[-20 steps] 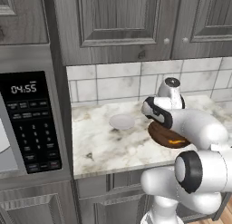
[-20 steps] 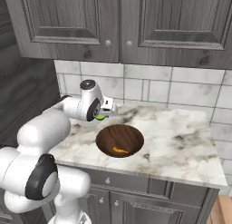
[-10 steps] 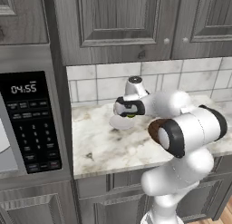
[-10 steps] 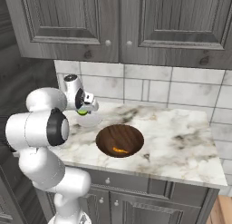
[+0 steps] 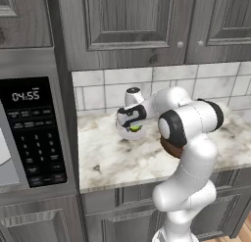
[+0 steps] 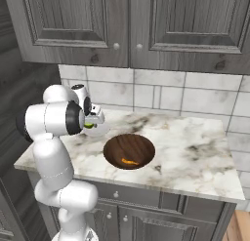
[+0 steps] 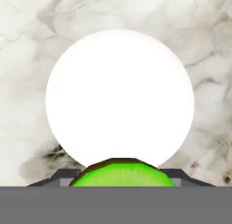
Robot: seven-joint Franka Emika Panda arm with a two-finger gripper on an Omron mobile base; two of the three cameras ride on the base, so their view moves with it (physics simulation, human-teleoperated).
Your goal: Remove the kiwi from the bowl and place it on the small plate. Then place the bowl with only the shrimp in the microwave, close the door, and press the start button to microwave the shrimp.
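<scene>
My gripper [image 5: 134, 128] is shut on the yellow-green kiwi [image 7: 122, 174] and hangs just above the small white plate [image 7: 119, 96], which lies on the marble counter. From the right base camera the kiwi [image 6: 89, 125] peeks out beside my hand over the plate [image 6: 97, 131]. The dark wooden bowl [image 6: 129, 150] sits to the right on the counter, and the orange shrimp [image 6: 128, 161] lies inside it. In the left base view my arm covers most of the bowl [image 5: 171, 148]. The microwave keypad panel [image 5: 34, 131] with white clock digits stands at the left.
Grey upper cabinets [image 6: 132, 20] hang over the counter, with a tiled backsplash [image 6: 171, 96] behind. Bare marble [image 6: 195, 152] stretches right of the bowl. A sliver of the white turntable [image 5: 4, 150] shows at the far left edge.
My arm has carried the kiwi leftward from above the bowl to over the small plate and lowered it slightly. The bowl and shrimp stayed in place.
</scene>
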